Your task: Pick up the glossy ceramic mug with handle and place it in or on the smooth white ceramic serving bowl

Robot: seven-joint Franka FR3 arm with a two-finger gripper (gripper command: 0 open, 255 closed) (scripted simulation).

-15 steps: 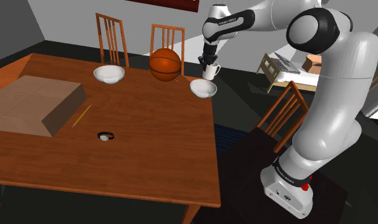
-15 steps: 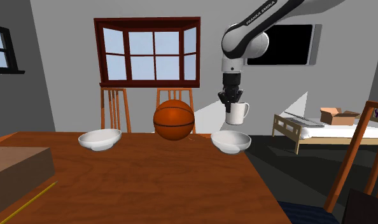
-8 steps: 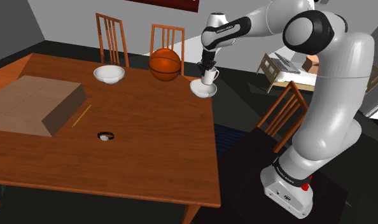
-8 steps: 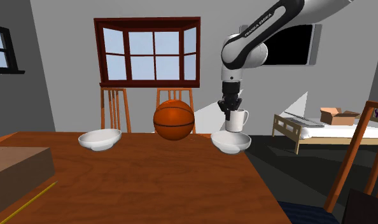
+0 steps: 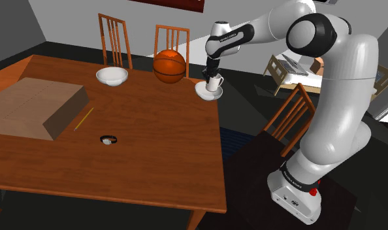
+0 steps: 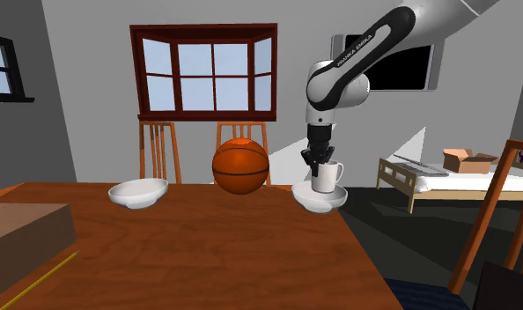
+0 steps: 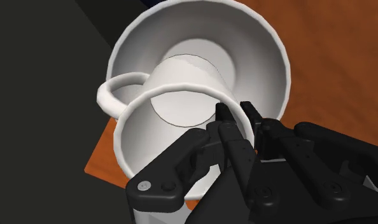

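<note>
The black tool (image 7: 235, 111) grips the rim of the smooth white cylindrical mug (image 7: 181, 83) (loop handle), set inside the round white bowl (image 7: 258, 44) at the wood-grain surface's (image 5: 140, 150) corner, upper middle of the shoulder view.

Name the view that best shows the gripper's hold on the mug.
The wrist view: the gripper pinches the white mug by its rim wall, one finger inside, one outside. The shoulder and second exterior views show the mug upright in the bowl under the gripper, not the pinch itself.
</note>
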